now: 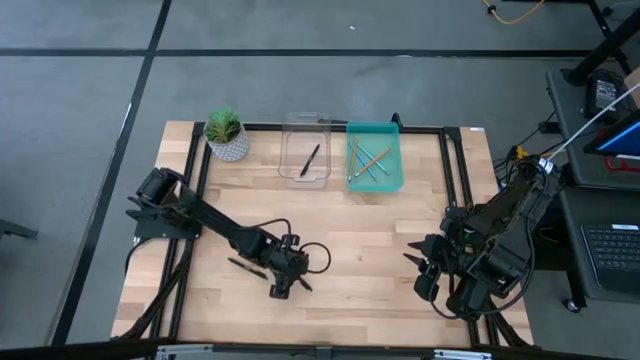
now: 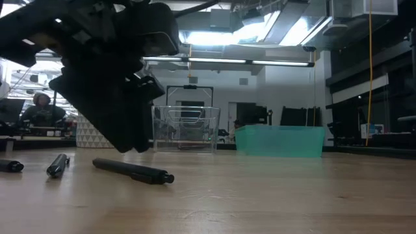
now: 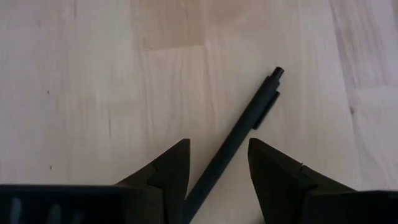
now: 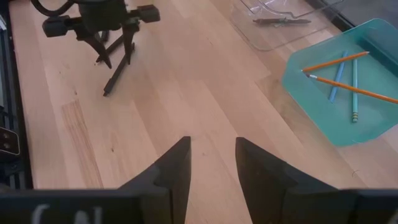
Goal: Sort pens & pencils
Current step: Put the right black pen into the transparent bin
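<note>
My left gripper (image 3: 217,165) is open and points down, low over the table's near middle (image 1: 289,282). Its two fingers stand on either side of a black pen (image 3: 249,121) that lies flat on the wood; I see no touch. Two more black pens (image 2: 57,164) (image 2: 9,166) lie on the table nearby, one of them to the gripper's left (image 1: 245,265). One black pen (image 1: 311,158) lies in the clear bin (image 1: 305,125). Orange and light blue pencils (image 1: 368,163) lie in the teal bin (image 1: 397,150). My right gripper (image 4: 211,158) is open and empty at the table's right (image 1: 425,265).
A small potted plant (image 1: 226,133) stands at the far left beside the clear bin. A black frame (image 1: 455,170) runs round the tabletop. Bare wood lies between the two grippers. A person (image 2: 40,110) sits in the room beyond the table.
</note>
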### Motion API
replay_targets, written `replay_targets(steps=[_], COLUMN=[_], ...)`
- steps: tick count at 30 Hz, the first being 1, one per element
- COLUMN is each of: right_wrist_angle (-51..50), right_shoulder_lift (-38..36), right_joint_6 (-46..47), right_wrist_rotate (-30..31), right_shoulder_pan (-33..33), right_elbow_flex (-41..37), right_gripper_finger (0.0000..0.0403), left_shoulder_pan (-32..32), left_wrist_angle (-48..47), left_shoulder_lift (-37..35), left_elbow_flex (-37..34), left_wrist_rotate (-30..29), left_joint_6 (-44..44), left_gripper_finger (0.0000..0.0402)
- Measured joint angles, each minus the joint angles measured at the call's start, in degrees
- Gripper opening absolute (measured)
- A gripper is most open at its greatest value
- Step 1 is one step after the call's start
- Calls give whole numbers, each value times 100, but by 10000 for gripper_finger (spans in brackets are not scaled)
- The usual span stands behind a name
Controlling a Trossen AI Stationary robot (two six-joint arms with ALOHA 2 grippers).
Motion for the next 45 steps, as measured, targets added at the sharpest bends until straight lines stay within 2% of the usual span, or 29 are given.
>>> replay_targets(steps=[20, 24, 30, 38, 41, 45], right_wrist_angle=[-4, -4, -6, -6, -5, -5], right_shoulder_lift=[-2, -2, -2, -2, -2, -2], right_joint_6=[-3, -3, -23, -23, -23, -23], right_wrist_rotate=[-2, 0, 0, 0, -2, -2], right_shoulder_pan=[-2, -2, -2, -2, 0, -2], right_elbow_flex=[0, -1, 0, 0, 0, 0], right_gripper_finger=[127, 127, 127, 127, 127, 127], left_shoulder_pan=[-55, -58, -36, -15, -4, 30], left_wrist_angle=[6, -75, -148, -225, -379, -657], left_shoulder_lift=[419, 428, 500, 482, 380, 6], left_elbow_flex=[25, 22, 26, 91, 257, 509], left_wrist_rotate=[-116, -150, -149, -136, -115, -365], left_joint_6=[121, 304, 176, 71, 67, 199], left_gripper_finger=[152, 119, 20, 17, 17, 17])
